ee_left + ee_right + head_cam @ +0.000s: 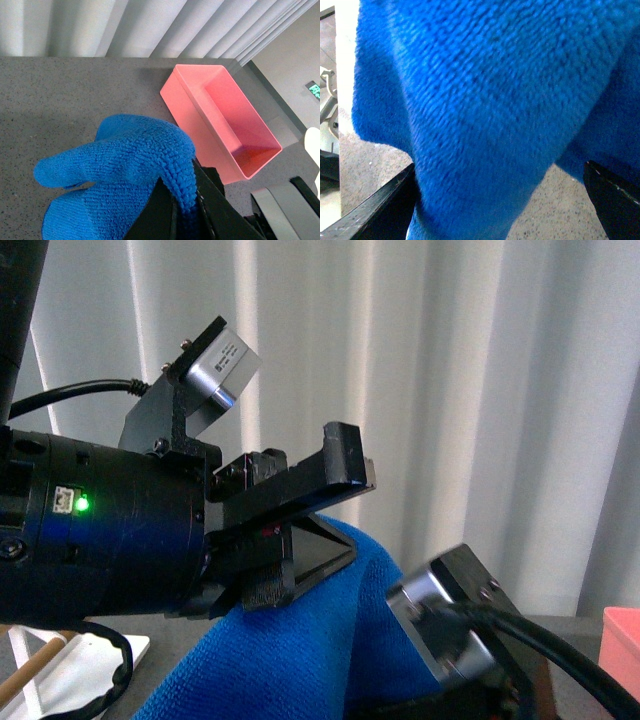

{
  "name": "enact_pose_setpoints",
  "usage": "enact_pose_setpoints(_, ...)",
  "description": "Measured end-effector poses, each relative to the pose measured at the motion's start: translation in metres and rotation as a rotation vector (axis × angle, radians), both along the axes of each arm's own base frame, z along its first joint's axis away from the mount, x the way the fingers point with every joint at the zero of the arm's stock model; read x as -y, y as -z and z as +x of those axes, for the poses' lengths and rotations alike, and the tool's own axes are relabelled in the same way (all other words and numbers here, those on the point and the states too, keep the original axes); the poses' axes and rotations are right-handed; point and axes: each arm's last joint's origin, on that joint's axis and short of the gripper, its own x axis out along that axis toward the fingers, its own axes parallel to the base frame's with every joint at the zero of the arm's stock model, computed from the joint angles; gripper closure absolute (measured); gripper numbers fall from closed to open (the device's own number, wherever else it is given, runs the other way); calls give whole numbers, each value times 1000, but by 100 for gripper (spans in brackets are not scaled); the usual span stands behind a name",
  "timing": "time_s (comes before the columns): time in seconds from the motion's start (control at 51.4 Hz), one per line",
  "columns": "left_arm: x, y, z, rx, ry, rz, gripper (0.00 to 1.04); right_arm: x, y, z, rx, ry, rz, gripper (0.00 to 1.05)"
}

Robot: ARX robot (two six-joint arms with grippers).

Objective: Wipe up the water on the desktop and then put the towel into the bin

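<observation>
While pinched by left pincer (183,207), towel (120,165) blue, fuzzy, draped.

Bright, soft light on the curtains (450,360); the towel (485,100) looms blurred in the right wrist view.

Black arm (120,540), green LED (82,504), black cable (80,389)

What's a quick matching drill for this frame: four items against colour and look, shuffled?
Column A:
1. towel
2. bin
3. desktop
4. curtain

Column B:
a. dark grey, speckled
b. white, pleated
c. blue, fuzzy
d. pink, empty

Pairs: 1-c, 2-d, 3-a, 4-b
</observation>
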Motion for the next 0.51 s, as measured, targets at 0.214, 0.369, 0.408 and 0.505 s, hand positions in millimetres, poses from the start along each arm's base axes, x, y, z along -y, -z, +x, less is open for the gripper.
enact_pose_setpoints(0.214,0,0,0,1,0,1,101,-23,0,21,-17,35,14,7)
enact_pose_setpoints(0.369,-1,0,0,2,-3,2,101,-30,-2,21,-9,36,20,21)
enact_pose_setpoints(0.408,-1,0,0,2,-3,3,101,-31,-2,20,-2,34,26,26)
enact_pose_setpoints(0.505,0,0,0,2,-1,2,101,-34,-3,18,28,24,44,38)
